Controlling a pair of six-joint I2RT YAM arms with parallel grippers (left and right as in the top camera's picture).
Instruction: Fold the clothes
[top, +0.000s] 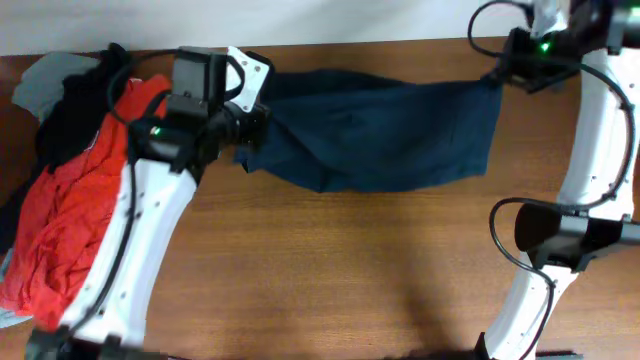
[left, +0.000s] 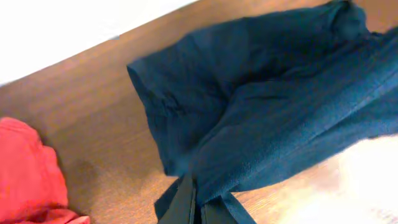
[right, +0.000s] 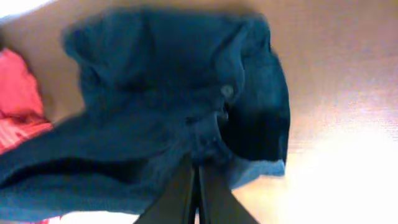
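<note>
The navy garment (top: 390, 130) stretches across the table (top: 350, 270) from left to right. The left gripper (top: 252, 125) is pinched tight on its nine o'clock end, the right gripper (top: 497, 75) on its two o'clock corner. I'd say it's only spread out and wrinkled, with no fold made yet.

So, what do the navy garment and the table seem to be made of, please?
The navy garment: soft matte woven cloth, perhaps cotton; it wrinkles, sags, shows stitched seams. The table: wood or wood-look laminate; brown grain, slight sheen.
</note>
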